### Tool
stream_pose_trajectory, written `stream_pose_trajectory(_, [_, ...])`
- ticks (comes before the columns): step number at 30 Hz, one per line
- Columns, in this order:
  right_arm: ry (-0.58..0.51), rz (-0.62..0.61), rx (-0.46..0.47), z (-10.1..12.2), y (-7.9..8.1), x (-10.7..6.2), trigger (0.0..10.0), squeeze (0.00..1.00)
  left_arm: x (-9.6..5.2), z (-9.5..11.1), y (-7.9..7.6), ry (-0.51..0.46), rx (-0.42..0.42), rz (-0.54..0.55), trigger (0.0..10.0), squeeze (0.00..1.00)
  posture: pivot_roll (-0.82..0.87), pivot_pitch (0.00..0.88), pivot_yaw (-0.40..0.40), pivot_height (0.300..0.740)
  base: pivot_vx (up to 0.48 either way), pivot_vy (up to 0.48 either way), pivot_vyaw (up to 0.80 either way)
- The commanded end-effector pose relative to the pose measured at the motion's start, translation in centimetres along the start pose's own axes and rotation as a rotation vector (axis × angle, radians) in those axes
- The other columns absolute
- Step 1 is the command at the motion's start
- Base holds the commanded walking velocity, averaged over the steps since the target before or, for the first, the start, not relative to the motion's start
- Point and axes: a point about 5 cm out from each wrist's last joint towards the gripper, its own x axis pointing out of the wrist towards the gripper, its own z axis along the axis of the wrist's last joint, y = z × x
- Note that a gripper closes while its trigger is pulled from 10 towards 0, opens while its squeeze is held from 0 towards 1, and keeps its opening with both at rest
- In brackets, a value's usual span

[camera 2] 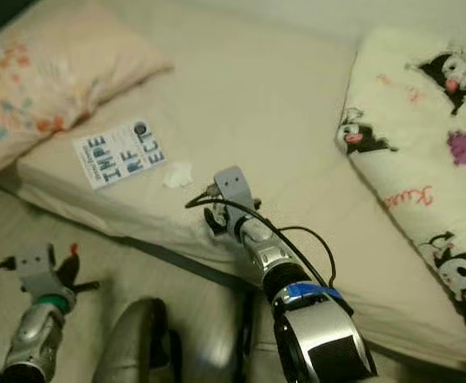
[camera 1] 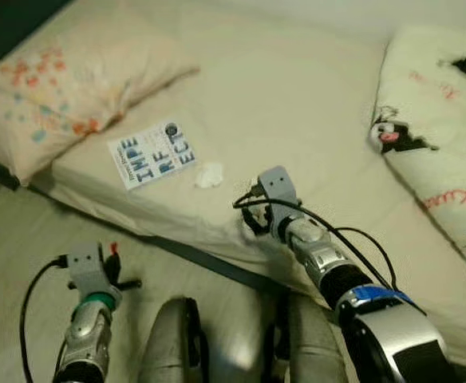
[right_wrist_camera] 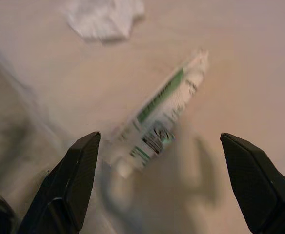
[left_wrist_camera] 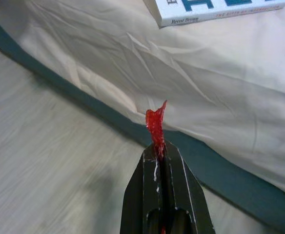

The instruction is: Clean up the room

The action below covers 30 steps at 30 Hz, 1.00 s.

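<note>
Clean-up partly under way, plenty left.

Left gripper (left_wrist_camera: 158, 146) low over floor beside bed (camera 1: 313, 104), fingers pinched tight on red wrapper scrap (left_wrist_camera: 155, 124).

Right gripper (right_wrist_camera: 164, 180) reached over mattress edge, fingers spread wide, straddling white-and-green tube (right_wrist_camera: 157, 114) lying on sheet; not yet touching, as far as blur lets me judge.

Still on bed: crumpled tissue (camera 1: 209, 175), book (camera 1: 152, 152) near flowered pillow (camera 1: 53, 88). Cartoon blanket (camera 1: 440, 136) rumpled at right.
</note>
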Motion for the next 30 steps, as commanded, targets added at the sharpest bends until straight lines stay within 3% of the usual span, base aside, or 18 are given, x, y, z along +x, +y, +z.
stream_pose_trajectory(1, [0.019, -0.021, 0.001, 0.0, -0.2, 0.1, 10.0, 0.00, -0.4, 0.0, 0.3, -0.012, 0.006, -0.001, 10.0, 0.00, -0.01, 0.281, 0.047, 0.572, 0.000, 0.000, 0.00])
stream_pose_trajectory(6, [-0.012, -0.046, 0.030, 1.1, -0.3, 0.3, 10.0, 0.00, -0.5, 1.4, -0.2, -0.085, 0.013, -0.031, 10.0, 0.00, 0.01, 0.305, 0.048, 0.552, 0.000, 0.000, 0.00])
stream_pose_trajectory(8, [-0.063, -0.033, 0.089, 2.0, -0.2, 0.5, 10.0, 0.00, -0.9, 1.9, -0.5, -0.116, 0.021, -0.047, 10.0, 0.00, 0.02, 0.319, 0.047, 0.542, 0.000, 0.000, 0.00])
stream_pose_trajectory(11, [-0.103, -0.024, 0.142, 3.3, -0.2, 0.6, 10.0, 0.00, -1.4, 2.3, -0.7, -0.135, 0.022, -0.054, 10.0, 0.00, 0.03, 0.337, 0.044, 0.532, 0.000, 0.000, 0.00])
stream_pose_trajectory(17, [-0.116, -0.005, 0.140, 4.2, 0.2, 0.8, 10.0, 0.00, -2.0, 2.7, -1.2, -0.148, 0.022, -0.069, 10.0, 0.00, 0.03, 0.361, 0.041, 0.512, 0.000, 0.000, 0.00])
stream_pose_trajectory(20, [-0.174, 0.026, 0.173, 5.5, 0.6, 0.9, 10.0, 0.00, -2.6, 2.5, -1.7, -0.137, 0.030, -0.084, 10.0, 0.00, 0.04, 0.383, 0.038, 0.498, 0.000, 0.000, 0.00])
stream_pose_trajectory(23, [-0.191, 0.001, 0.154, 6.5, 0.5, 1.0, 10.0, 0.00, -3.2, 2.2, -2.1, -0.120, 0.031, -0.097, 10.0, 0.00, 0.04, 0.396, 0.039, 0.498, 0.000, 0.000, 0.00])
stream_pose_trajectory(26, [-0.171, -0.083, 0.013, 7.5, 0.0, 1.2, 10.0, 0.00, -4.1, 1.6, -2.5, -0.088, 0.026, -0.107, 10.0, 0.00, 0.04, 0.415, 0.039, 0.498, 0.000, 0.000, 0.00])
stream_pose_trajectory(30, [-0.185, -0.126, 0.019, 8.4, -0.4, 1.2, 10.0, 0.00, -4.7, 1.3, -2.9, -0.071, 0.024, -0.114, 10.0, 0.00, 0.04, 0.424, 0.034, 0.498, 0.000, 0.000, 0.00])
